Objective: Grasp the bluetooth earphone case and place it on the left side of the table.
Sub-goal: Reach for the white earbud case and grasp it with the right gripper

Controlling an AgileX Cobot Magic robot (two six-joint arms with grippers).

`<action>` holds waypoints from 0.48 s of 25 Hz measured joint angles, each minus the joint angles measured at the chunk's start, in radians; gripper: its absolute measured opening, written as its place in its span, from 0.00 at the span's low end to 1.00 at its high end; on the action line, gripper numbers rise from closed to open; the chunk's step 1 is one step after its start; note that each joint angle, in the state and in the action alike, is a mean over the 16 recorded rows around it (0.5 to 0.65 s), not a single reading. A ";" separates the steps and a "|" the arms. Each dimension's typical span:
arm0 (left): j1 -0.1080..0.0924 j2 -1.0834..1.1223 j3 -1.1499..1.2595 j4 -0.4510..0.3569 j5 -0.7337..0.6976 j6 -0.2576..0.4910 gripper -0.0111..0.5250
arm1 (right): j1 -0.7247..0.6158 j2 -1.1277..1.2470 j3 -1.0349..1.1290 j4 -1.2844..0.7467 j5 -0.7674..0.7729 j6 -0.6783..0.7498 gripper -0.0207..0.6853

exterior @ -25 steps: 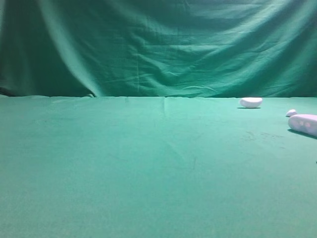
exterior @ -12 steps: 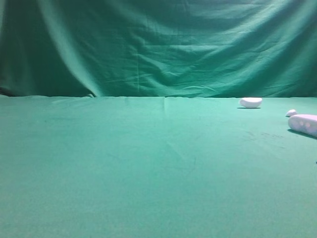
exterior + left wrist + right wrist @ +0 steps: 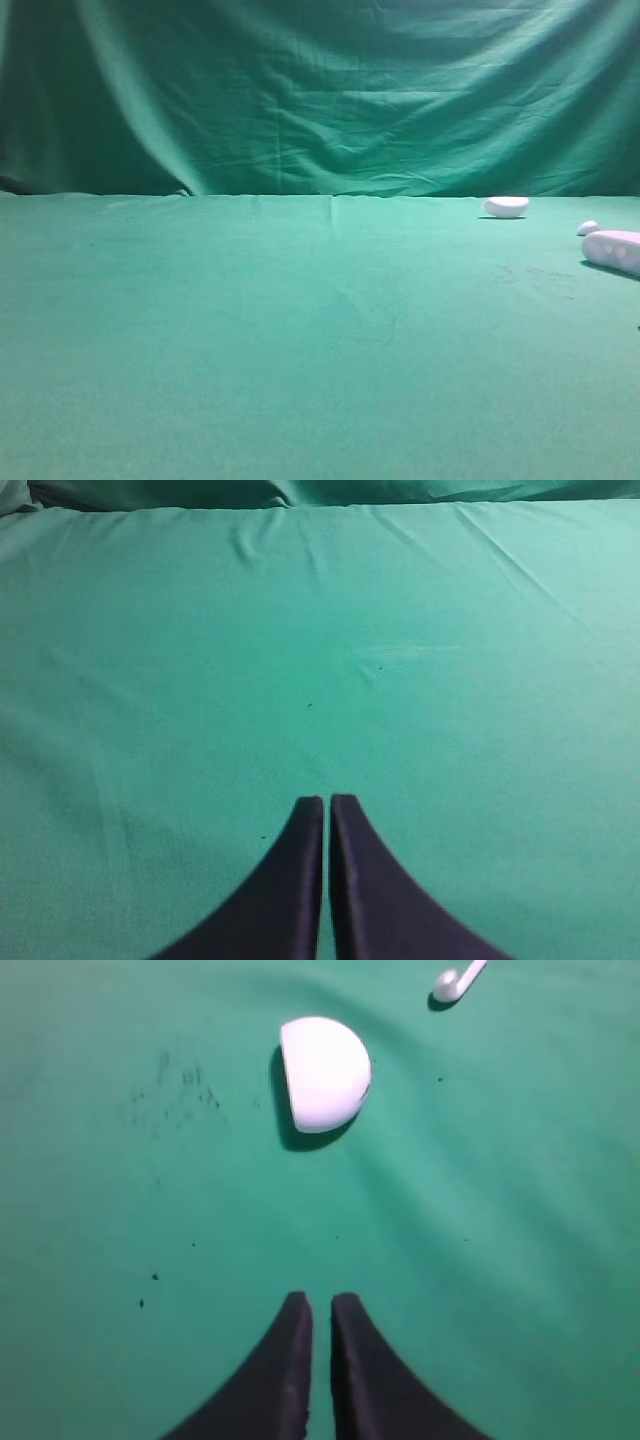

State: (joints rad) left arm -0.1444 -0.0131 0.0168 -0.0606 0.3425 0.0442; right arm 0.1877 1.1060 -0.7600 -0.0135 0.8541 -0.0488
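Note:
The bluetooth earphone case point(image 3: 615, 250) is a white pill-shaped piece with round dimples. It lies on the green table point(image 3: 300, 330) at the far right, cut off by the edge of the exterior view. Neither gripper shows in that view. In the left wrist view my left gripper point(image 3: 326, 800) is shut over bare cloth. In the right wrist view my right gripper point(image 3: 320, 1300) hangs with its fingers a narrow gap apart and nothing between them. It is well short of a white half-oval lump point(image 3: 322, 1072). The case does not show in either wrist view.
The white half-oval lump point(image 3: 507, 206) rests near the table's back edge. A tiny white piece point(image 3: 588, 228) sits just behind the case, and a small white earbud-like piece point(image 3: 455, 980) lies beyond the lump in the right wrist view. A dark green curtain point(image 3: 320, 90) hangs behind the table.

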 joint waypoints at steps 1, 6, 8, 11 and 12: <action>0.000 0.000 0.000 0.000 0.000 0.000 0.02 | 0.005 0.048 -0.019 0.003 0.003 -0.004 0.25; 0.000 0.000 0.000 0.000 0.000 0.000 0.02 | 0.015 0.263 -0.108 0.008 -0.008 -0.018 0.48; 0.000 0.000 0.000 0.000 0.000 0.000 0.02 | 0.015 0.339 -0.142 0.009 -0.020 -0.024 0.57; 0.000 0.000 0.000 0.000 0.000 0.000 0.02 | 0.015 0.442 -0.190 0.010 -0.040 -0.034 0.69; 0.000 0.000 0.000 0.000 0.000 0.000 0.02 | 0.015 0.474 -0.206 0.010 -0.047 -0.037 0.71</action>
State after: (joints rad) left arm -0.1444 -0.0131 0.0168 -0.0606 0.3425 0.0442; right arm 0.2028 1.5801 -0.9657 -0.0030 0.8075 -0.0860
